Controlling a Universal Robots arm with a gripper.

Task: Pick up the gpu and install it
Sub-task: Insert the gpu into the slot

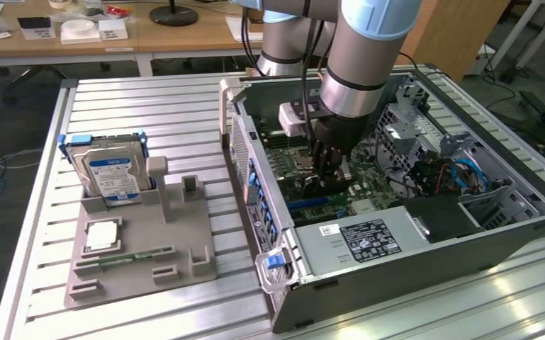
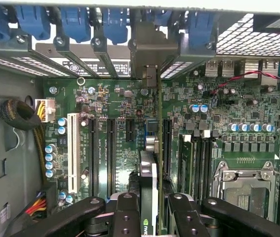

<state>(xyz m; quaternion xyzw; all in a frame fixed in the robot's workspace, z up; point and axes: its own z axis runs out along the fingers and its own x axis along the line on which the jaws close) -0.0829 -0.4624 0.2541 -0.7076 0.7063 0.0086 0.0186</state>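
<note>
First, the exterior view: the arm [image 1: 371, 49] reaches down into an open computer case [image 1: 442, 262] lying on its side on a slatted metal table [image 1: 159, 106]. The gripper [image 1: 329, 177] hangs low over the motherboard [image 1: 286, 152], near the middle of the case. A dark shape under its tips is probably the card, but it is too hidden to be sure. The power supply [image 1: 362, 241] with its black label sits just beside the gripper, toward the near end of the case. On the exterior view's left, well apart from the case, a grey fixture tray [image 1: 139, 234] holds a hard drive [image 1: 111, 173] upright in its holder and a memory stick [image 1: 125, 260] standing on edge in a groove. Next, the wrist view: the gripper [image 2: 152, 215] pinches the gpu [image 2: 148, 182], with black fingers [image 2: 127, 215] pressed on either side of it. The card stands on edge over the motherboard [image 2: 120, 106], among the black expansion slots. Its silver bracket [image 2: 147, 52] stands at the rear slot openings of the case, between the blue clips [image 2: 75, 22]. A white expansion slot [image 2: 73, 150] lies a few slots to one side, and the CPU socket [image 2: 243, 185] lies on the other side, beyond the memory slots. Whether the card's edge is fully seated in its slot cannot be told.
</note>
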